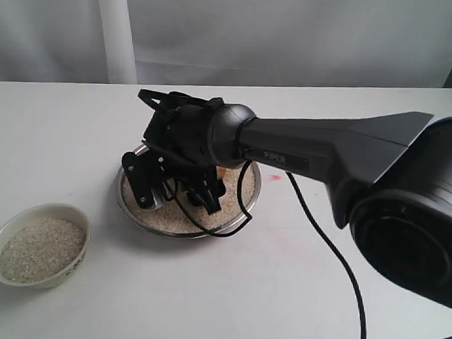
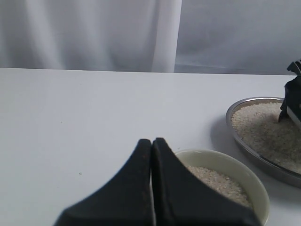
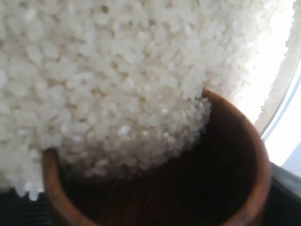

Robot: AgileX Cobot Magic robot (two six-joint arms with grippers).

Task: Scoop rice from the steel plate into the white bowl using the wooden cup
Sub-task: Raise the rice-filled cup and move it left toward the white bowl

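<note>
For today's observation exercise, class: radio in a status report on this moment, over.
Left gripper shut, empty, beside white bowl. Right gripper holds wooden cup, rim dug into rice on steel plate. Nothing in the way.

Matte blk right arm (image 1: pixel 324 147) w/ small pale lettering, loose blk cable (image 1: pixel 336 247); left gripper (image 2: pixel 151 141) blk, wedge-shaped.

On my right wrist feed the wooden cup (image 3: pixel 221 183) fills the lower part of the close view, its mouth open toward the camera and its dark inside showing. The rice (image 3: pixel 117 70) is banked against the cup's rim, and some grains lie just inside the mouth. Past the cup I see a thin, brightly lit strip of the steel plate (image 3: pixel 284 106) rim.
</note>
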